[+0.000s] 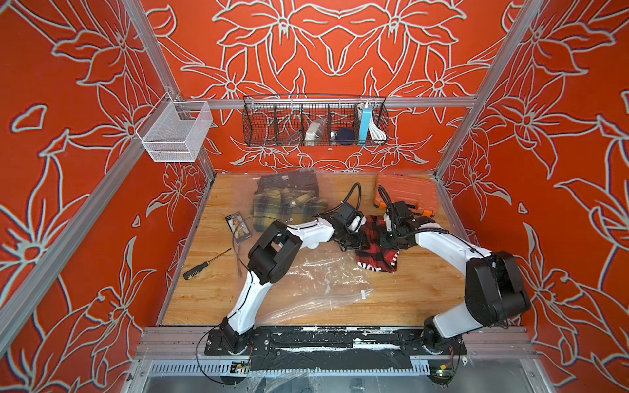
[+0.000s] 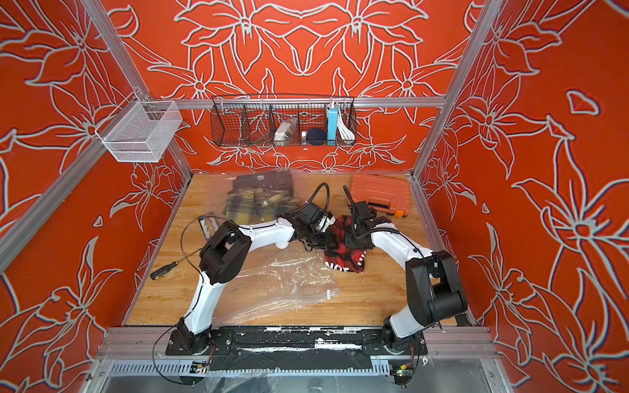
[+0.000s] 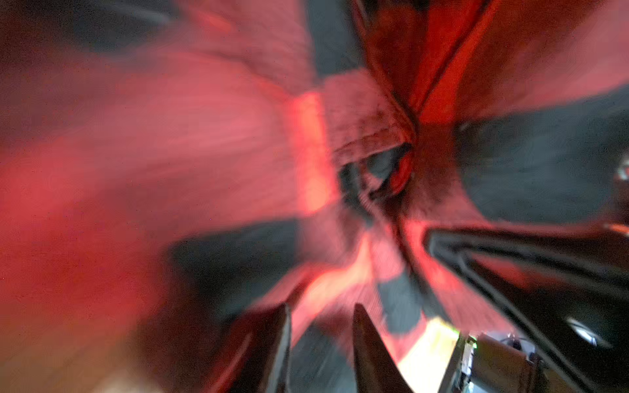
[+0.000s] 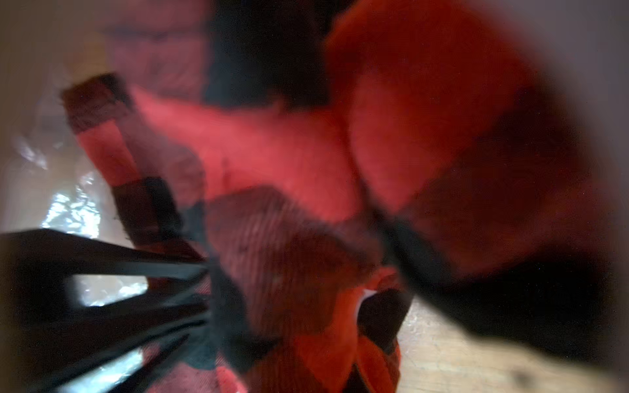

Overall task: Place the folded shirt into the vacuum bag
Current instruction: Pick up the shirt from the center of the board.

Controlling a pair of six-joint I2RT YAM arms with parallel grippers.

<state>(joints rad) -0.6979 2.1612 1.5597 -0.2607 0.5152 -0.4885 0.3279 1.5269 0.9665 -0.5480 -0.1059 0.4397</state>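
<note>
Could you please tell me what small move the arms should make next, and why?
Probably lift the red plaid shirt slightly and carry it toward the zip edge of the vacuum bag. The left end effector and right end effector both pinch it, but it hangs at the bag's side, not inside.

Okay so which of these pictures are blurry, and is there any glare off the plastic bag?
Both top views are sharp, with white glare on the vacuum bag; the left wrist view smears the red plaid shirt; the right wrist view is soft, dark at its edges, with glints off the plastic.
</note>
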